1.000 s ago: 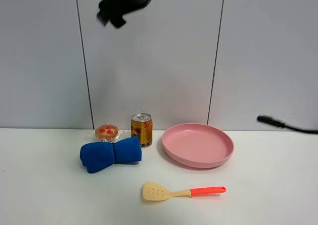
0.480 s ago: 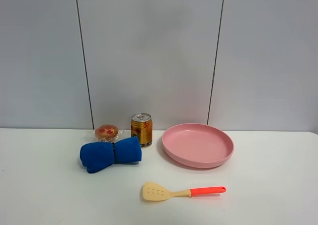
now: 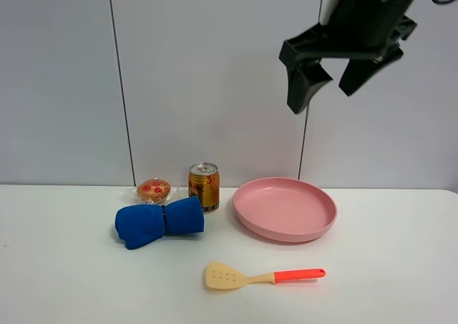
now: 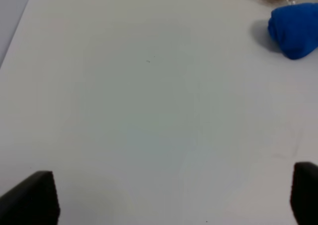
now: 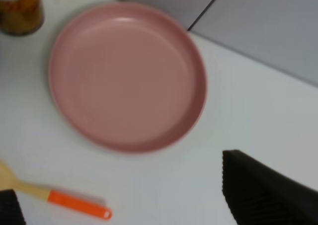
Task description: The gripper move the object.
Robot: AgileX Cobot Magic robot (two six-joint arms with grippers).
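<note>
White tabletop is carrying the wrapped muffin (image 3: 153, 189) at the back, touching our blue rolled cloth (image 3: 159, 223) and near the gold can (image 3: 204, 187). We are hanging our right gripper (image 3: 328, 86) high above the pink plate (image 3: 285, 209), jaws spread and empty. Our left gripper's (image 4: 169, 197) jaws are standing wide apart over bare table.

We see golden-brown muffin (image 3: 154, 189) with red spots, clear wrap. Gold can (image 3: 204, 187), red markings. Blue cloth roll (image 3: 159, 222). Pink plate (image 3: 285, 209). Cream spatula (image 3: 262, 275), orange-red handle. White table (image 3: 393, 267). Black right gripper (image 3: 330, 88).
</note>
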